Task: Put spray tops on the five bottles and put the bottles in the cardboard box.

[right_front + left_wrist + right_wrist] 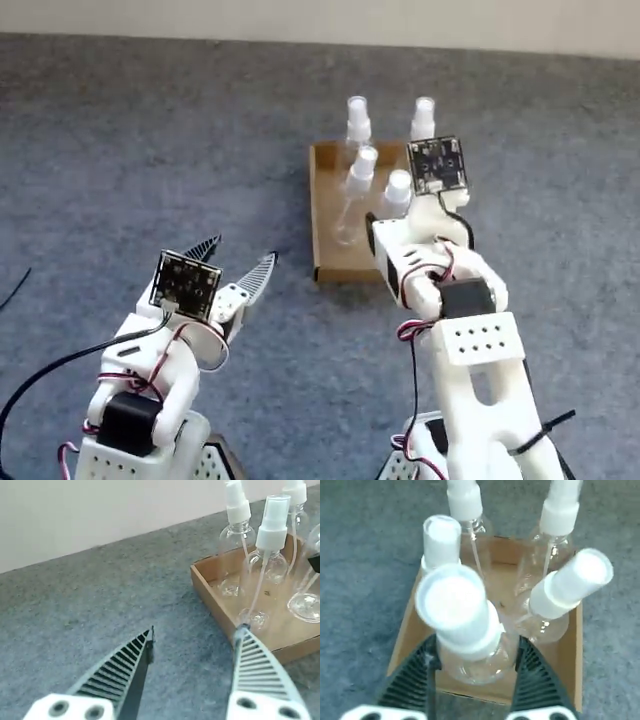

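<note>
Count first: five clear bottles, every one with a white spray top on, and one cardboard box on the grey bench.

In the right wrist view:
- a back bottle and a second back bottle stand upright at the far end of the box
- a middle bottle sits by one side wall
- a leaning bottle tilts toward the other side wall
- the front bottle is right over the box's near edge

The right claw is nearly shut and pinches the front bottle's body, one finger pressed on each side. Can't tell if that bottle's base rests on the box floor or hangs just above it.

The left claw is spread wide with nothing in it. It hangs over the bench to the left of the box, with grey bench showing between it and the box's side wall.

It's tight inside the box. The bottles are packed close, and the leaning bottle's top is just beside the front bottle's.
</note>
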Tool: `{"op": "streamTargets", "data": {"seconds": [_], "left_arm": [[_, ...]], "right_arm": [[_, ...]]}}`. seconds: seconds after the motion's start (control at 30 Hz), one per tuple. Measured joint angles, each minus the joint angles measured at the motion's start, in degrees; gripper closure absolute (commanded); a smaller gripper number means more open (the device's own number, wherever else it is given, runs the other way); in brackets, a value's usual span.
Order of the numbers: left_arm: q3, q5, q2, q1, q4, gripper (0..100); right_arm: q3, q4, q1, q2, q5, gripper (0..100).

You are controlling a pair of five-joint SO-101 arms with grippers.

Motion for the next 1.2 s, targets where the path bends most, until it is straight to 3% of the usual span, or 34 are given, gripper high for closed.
{"op": "streamTargets", "data": {"seconds": [0.7,0.93,1.2], "left_arm": [[0.0,0.0,0.0,0.0,-0.4,76],[0.0,0.0,0.0,0.0,-0.4,76],[0.0,0.0,0.0,0.0,-0.4,76]], "right_arm": [[1.8,-4.0,-0.4,7.6,-2.0,99.5],[1.8,-4.7,-0.4,7.8,-2.0,88.5],[1.8,-4.5,-0.4,7.8,-2.0,87.8]]}}
